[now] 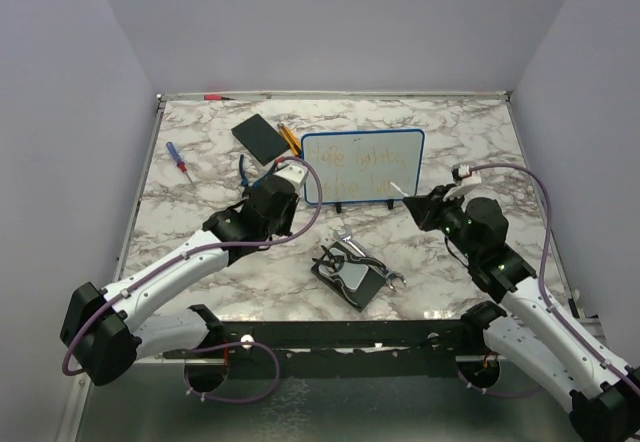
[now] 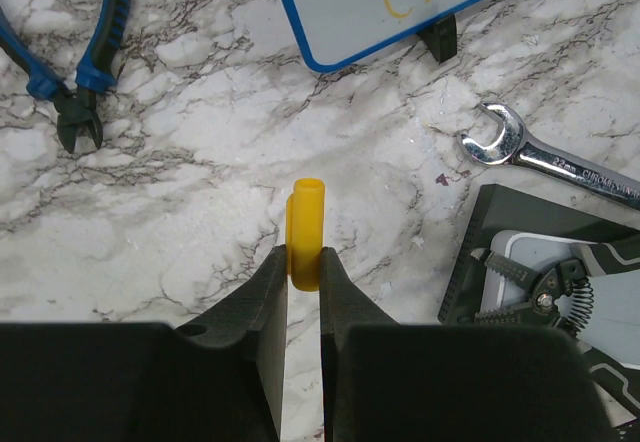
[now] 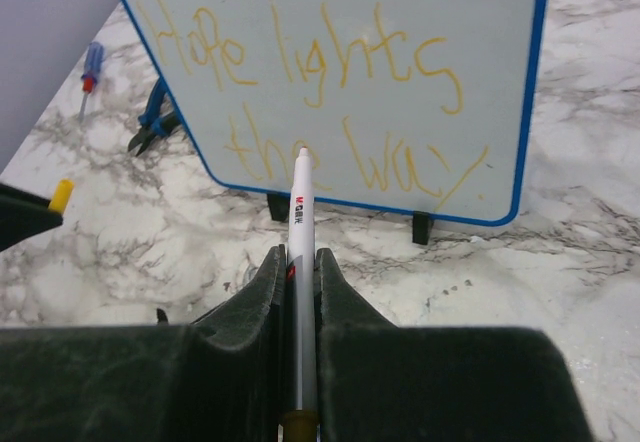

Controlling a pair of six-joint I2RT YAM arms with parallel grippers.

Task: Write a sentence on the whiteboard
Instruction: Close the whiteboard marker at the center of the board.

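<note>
The whiteboard (image 1: pixel 362 167) stands upright on small black feet at the table's back middle. Its blue rim and white face fill the top of the right wrist view (image 3: pixel 340 82). The sentence (image 3: pixel 300 62) reads "Hope lights the way" in thin orange-yellow strokes on two lines; it is faint in the top view (image 1: pixel 355 162). My right gripper (image 3: pixel 298 267) is shut on a white marker (image 3: pixel 300 212), tip pointing at the board's lower line, a little short of it. My left gripper (image 2: pixel 303 267) is shut on a yellow cap (image 2: pixel 306 227) above the table, left of the board's lower left corner (image 2: pixel 340 22).
Blue-handled pliers (image 2: pixel 80 72) lie left of the board. A black square pad (image 1: pixel 262 137) and a blue screwdriver (image 1: pixel 178 160) lie at the back left. A wrench (image 2: pixel 550 157) and a dark tray (image 1: pixel 350 272) with a hand tool sit in front of the board.
</note>
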